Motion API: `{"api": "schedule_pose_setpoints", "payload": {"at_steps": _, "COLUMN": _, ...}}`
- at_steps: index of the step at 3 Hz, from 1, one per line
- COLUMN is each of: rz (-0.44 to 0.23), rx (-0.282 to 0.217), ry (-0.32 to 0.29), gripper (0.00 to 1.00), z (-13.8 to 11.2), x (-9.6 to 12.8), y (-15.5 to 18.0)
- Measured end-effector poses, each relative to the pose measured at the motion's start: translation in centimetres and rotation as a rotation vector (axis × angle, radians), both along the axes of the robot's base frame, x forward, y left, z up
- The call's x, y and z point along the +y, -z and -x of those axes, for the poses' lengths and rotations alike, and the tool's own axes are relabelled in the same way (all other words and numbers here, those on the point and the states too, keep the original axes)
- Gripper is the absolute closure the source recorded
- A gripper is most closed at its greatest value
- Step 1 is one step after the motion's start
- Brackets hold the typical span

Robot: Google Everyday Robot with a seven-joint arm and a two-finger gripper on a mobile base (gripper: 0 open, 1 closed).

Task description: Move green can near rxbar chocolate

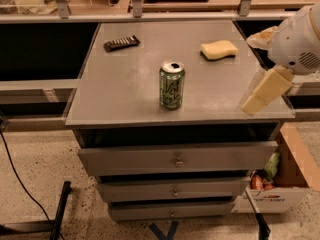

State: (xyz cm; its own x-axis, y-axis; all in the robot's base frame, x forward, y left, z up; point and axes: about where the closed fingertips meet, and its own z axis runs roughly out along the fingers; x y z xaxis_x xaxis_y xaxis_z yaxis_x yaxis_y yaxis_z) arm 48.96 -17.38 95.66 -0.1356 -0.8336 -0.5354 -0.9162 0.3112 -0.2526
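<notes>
Pincer (256,100) hangs over the right front corner of the cabinet top (130,94), slanting down-left from the white wrist (295,39); it is open. Bar (121,43) lies back left, can (172,85) upright mid-front, sponge (218,49) back right.

Single camera high in front, looking down at cabinet (125,89); tool (256,100) right edge
</notes>
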Motion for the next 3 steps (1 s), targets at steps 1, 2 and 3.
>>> {"api": "schedule_pose_setpoints", "payload": {"at_steps": 1, "rz": -0.102, "rx": -0.013, "ry": -0.033, "gripper": 0.0, "z": -2.4, "x": 1.7, "y": 0.6}}
{"api": "schedule_pose_setpoints", "payload": {"at_steps": 2, "rz": -0.184, "rx": 0.002, "ry": -0.066, "gripper": 0.0, "z": -4.2, "x": 3.4, "y": 1.7}}
{"api": "schedule_pose_setpoints", "payload": {"at_steps": 3, "rz": -0.267, "rx": 0.008, "ry": -0.104, "gripper": 0.0, "z": -5.9, "x": 5.9, "y": 2.4}}
